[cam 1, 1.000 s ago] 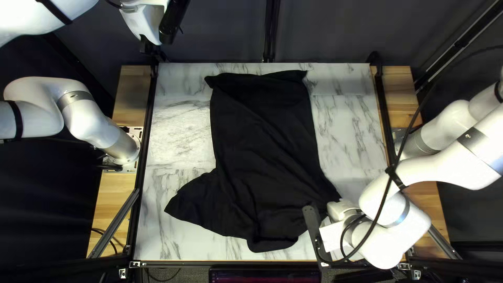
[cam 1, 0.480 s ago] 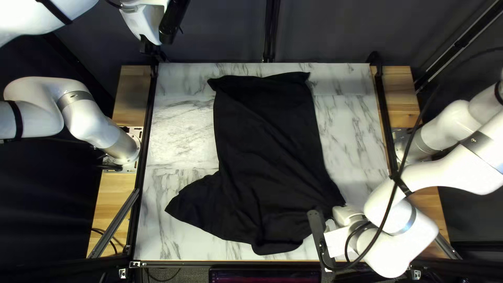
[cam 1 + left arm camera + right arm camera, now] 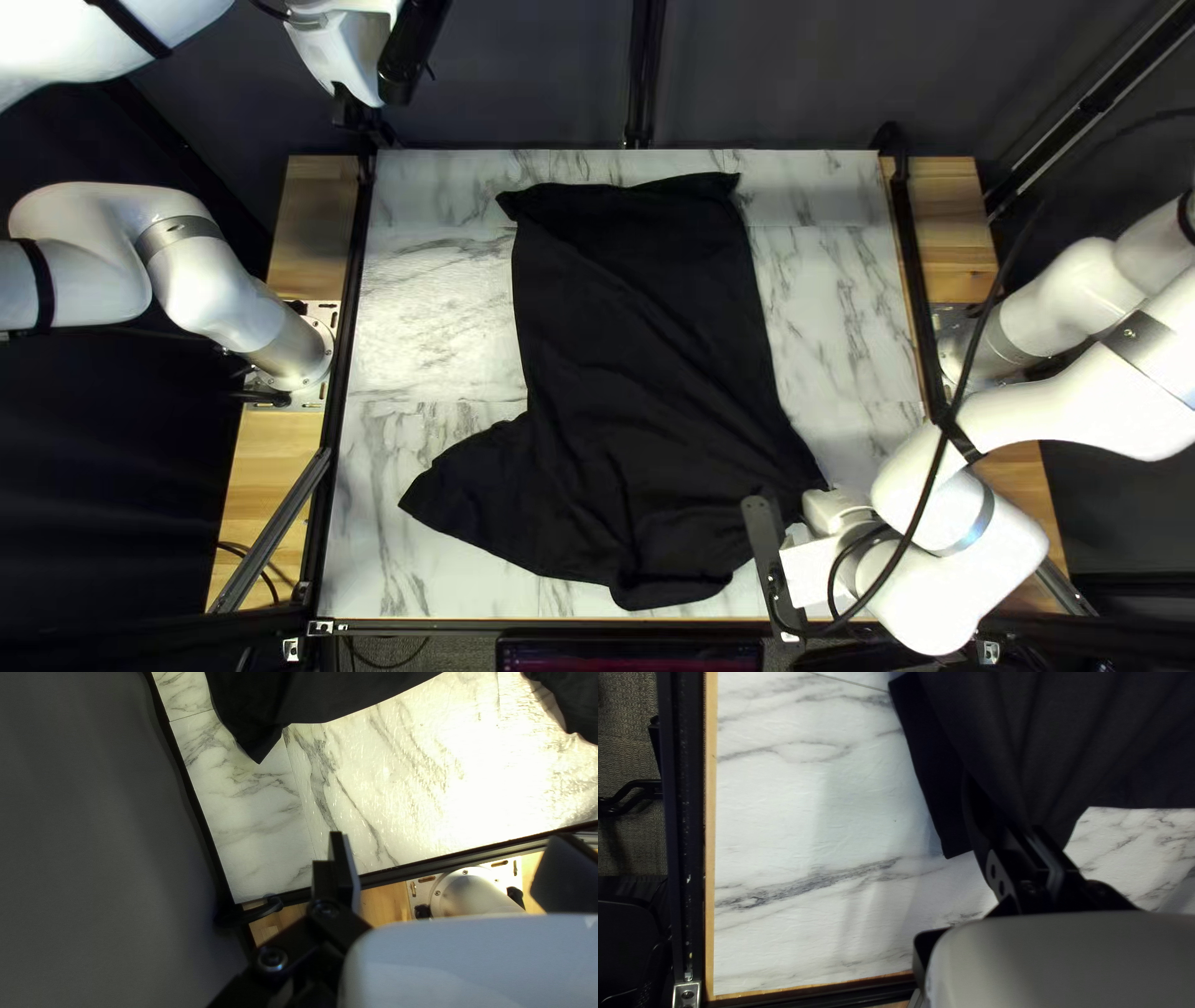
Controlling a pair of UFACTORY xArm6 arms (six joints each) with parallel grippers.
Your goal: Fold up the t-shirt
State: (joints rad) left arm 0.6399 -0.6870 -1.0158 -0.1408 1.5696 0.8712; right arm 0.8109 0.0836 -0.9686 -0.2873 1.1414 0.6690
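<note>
The right gripper (image 3: 1041, 835) is clenched on a pinch of the shirt (image 3: 641, 361) at its near right corner in the top left view, and creases fan out from the black fingers. The shirt lies on the table (image 3: 430, 286), its long axis running from near the far edge towards the near edge, so from this grip the cloth stretches away across the table and towards the far side. A pointed flap (image 3: 467, 492) juts out on the side opposite the grip. The right arm (image 3: 1058, 405) is much the nearer: it reaches in low from the right edge, bent, with its wrist beside the held corner. The left arm (image 3: 118, 31) is raised and crosses the top edge of the top left view, its gripper (image 3: 451, 837) released, fingers wide apart with no cloth between them, near the table's far left corner; the closest shirt corner (image 3: 258, 750) lies ahead of it, well apart. The next move probably depends on the right arm drawing its corner along or across that long axis; the flap could end up bunched if it drags.
</note>
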